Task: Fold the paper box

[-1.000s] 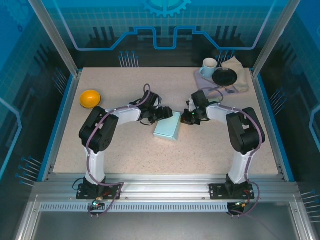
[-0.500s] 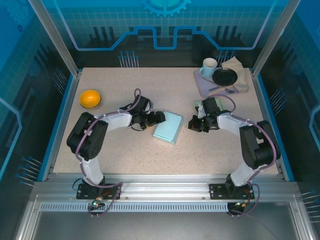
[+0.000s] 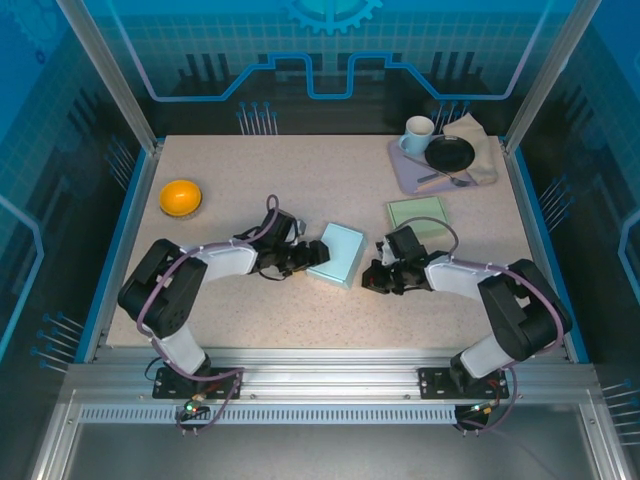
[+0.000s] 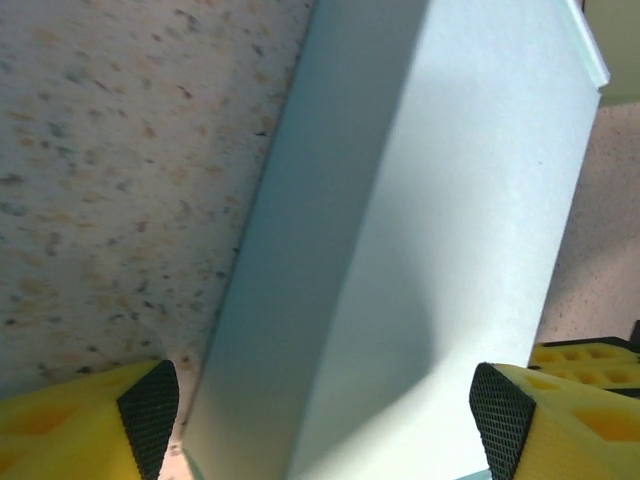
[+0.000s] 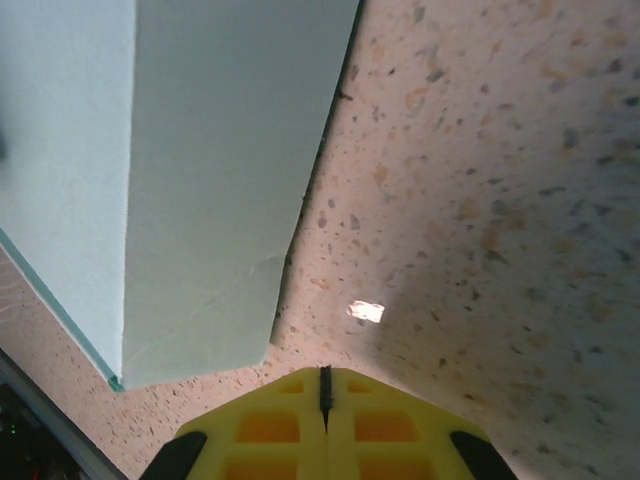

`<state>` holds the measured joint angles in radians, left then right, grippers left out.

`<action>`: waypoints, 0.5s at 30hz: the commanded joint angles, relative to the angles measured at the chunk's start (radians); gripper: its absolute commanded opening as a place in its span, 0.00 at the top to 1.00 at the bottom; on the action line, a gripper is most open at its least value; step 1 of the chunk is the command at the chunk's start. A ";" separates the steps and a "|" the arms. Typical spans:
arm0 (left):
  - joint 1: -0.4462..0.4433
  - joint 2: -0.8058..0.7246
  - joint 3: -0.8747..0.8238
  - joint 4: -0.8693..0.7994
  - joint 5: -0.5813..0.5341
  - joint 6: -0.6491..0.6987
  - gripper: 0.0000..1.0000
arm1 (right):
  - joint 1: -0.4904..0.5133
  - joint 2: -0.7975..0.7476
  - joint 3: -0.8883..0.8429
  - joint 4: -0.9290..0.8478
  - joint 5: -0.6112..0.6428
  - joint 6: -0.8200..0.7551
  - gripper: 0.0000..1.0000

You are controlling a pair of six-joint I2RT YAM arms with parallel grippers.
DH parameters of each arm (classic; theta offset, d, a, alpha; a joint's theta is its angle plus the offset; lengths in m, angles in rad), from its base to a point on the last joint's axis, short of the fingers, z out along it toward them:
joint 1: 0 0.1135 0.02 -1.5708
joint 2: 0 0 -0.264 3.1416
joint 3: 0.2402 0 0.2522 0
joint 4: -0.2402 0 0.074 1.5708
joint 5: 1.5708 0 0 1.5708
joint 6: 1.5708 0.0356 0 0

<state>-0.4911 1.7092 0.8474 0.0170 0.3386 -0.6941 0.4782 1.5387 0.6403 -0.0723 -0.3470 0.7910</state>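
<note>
1. Paper box [image 3: 337,254]: lies flat near the middle of the surface [image 3: 300,310], pale blue, closed up, between the two arms.
2. Left end effector [image 3: 303,257]: sits low at the box's left edge with fingers wide apart. In the left wrist view, shows one black pad [image 4: 150,410] at each side of the box's near end. Cannot tell whether the pads touch it.
3. Right end effector [image 3: 372,279]: sits low over the surface just off the box's near right corner. Keeps fingers pressed together, a thin seam between them, gripping nothing.
4. Pale green sheet [image 3: 418,213]: lies flat to the right of the box, apart from it.
5. Orange bowl [image 3: 181,196]: stands near the left edge.
6. Far right corner: holds a white mug [image 3: 419,131] and a black dish [image 3: 449,153] on a lavender mat [image 3: 405,165], with a beige cloth [image 3: 482,140] alongside.
</note>
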 commanded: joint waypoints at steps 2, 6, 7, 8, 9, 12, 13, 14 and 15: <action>-0.024 -0.002 -0.034 0.054 0.017 -0.060 0.19 | 0.064 0.029 0.006 0.073 0.020 0.079 0.97; -0.053 -0.002 -0.047 0.069 0.004 -0.106 0.20 | 0.092 0.045 -0.011 0.135 0.016 0.134 0.97; -0.062 -0.004 -0.052 0.071 -0.002 -0.122 0.20 | 0.093 0.055 -0.014 0.164 0.001 0.146 0.97; -0.071 -0.005 -0.058 0.080 -0.005 -0.137 0.20 | 0.094 0.064 -0.018 0.191 -0.013 0.157 0.97; -0.081 -0.006 -0.066 0.095 -0.006 -0.155 0.20 | 0.095 0.073 -0.021 0.234 -0.033 0.167 0.97; -0.111 -0.004 -0.077 0.130 0.000 -0.193 0.20 | 0.107 0.103 -0.009 0.337 -0.100 0.152 0.97; -0.122 -0.002 -0.078 0.137 0.000 -0.203 0.20 | 0.113 0.113 0.003 0.372 -0.120 0.138 0.97; -0.131 0.000 -0.079 0.145 -0.004 -0.216 0.20 | 0.115 0.121 0.009 0.400 -0.138 0.133 0.98; -0.146 0.003 -0.083 0.161 -0.009 -0.234 0.20 | 0.118 0.128 0.002 0.458 -0.157 0.141 0.98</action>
<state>-0.5598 1.6970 0.7898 0.1154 0.2436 -0.8459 0.5579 1.6272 0.6220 0.1371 -0.4068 0.9222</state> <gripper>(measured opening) 0.803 0.043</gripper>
